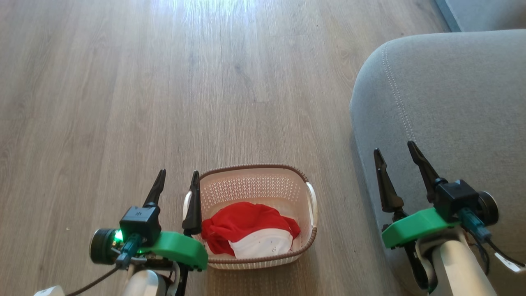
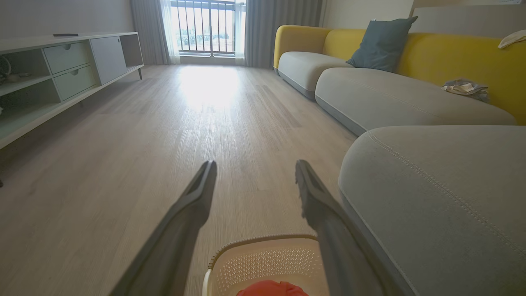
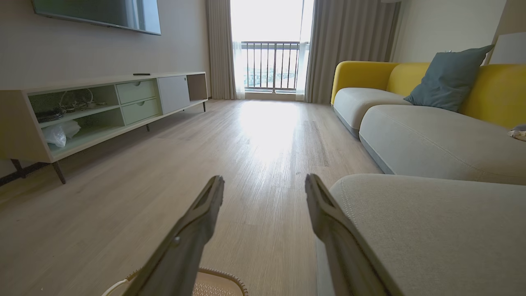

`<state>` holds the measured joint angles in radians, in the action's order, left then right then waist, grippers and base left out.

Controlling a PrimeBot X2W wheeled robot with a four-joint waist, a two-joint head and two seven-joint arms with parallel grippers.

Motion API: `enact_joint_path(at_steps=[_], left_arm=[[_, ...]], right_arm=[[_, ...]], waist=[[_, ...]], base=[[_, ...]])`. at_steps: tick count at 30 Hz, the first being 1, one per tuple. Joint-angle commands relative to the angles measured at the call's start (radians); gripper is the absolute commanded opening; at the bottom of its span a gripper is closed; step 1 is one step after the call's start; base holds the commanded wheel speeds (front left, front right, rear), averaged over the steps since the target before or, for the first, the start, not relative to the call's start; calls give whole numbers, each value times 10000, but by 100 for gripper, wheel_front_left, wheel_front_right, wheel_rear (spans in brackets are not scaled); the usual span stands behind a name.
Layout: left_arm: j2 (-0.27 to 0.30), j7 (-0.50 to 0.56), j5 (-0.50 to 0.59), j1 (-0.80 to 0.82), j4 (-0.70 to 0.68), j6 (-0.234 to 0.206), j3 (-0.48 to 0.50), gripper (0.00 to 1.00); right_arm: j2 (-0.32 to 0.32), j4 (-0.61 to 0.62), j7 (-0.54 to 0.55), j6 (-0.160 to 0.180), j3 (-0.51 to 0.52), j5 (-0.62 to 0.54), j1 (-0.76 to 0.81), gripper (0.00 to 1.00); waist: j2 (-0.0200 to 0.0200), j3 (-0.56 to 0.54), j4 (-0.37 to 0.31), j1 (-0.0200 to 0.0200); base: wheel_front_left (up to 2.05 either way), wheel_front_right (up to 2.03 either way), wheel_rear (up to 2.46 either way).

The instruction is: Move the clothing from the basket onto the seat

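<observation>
Bunched bright red soft fabric clothing with a white panel uppermost lies heaped in the near half of the small cream perforated plastic basket with a brown braided rim. Whether the heap is one garment or two cannot be told. The basket stands on the pale wood-plank floor, near the rounded corner of the large grey upholstered seat with its line of pale stitching. No clothing lies on the seat, so the transfer is judged not yet begun and the step in hand is the first reach into the basket.

The left fingers are spread wide and empty above the basket's left rim. The clothing lies just to their right and lower, near but apart from them. In the left wrist view a sliver of red shows at the bottom edge between the two fingers. The right fingers are equally spread and empty over the seat's front edge, well apart from the clothing, with the basket's right wall between.

Suggested technique: the left arm is the better placed. It should tip downward over the crest of the heap, straddle a thick fold rather than the perforated wall, and close deeply. It should then lift until the trailing cloth clears the rim, since a snagged hem would probably drag the light basket.
</observation>
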<state>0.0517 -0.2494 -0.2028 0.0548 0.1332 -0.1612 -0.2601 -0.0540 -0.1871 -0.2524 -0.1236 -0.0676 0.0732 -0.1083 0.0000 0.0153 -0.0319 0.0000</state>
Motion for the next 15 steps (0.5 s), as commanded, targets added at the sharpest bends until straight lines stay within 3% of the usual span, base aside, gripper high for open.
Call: enact_joint_path(at_steps=[1, 8, 15], left_arm=[[-13, -124, -57, 362, -312, 37, 305, 100], [-14, -124, 124, 458, -69, 196, 138, 100], [-14, -124, 742, 1021, 565, 558, -69, 100]], right_arm=[[38, 330, -93, -71, -188, 11, -473, 100], [38, 179, -93, -71, -39, -10, -480, 100], [38, 296, -93, -71, 134, -408, -854, 100]], waist=[[0, 42, -14, 0], [0, 556, -153, 0], [0, 2055, -434, 0]], base=[[0, 0, 0], [0, 0, 0], [0, 0, 0]])
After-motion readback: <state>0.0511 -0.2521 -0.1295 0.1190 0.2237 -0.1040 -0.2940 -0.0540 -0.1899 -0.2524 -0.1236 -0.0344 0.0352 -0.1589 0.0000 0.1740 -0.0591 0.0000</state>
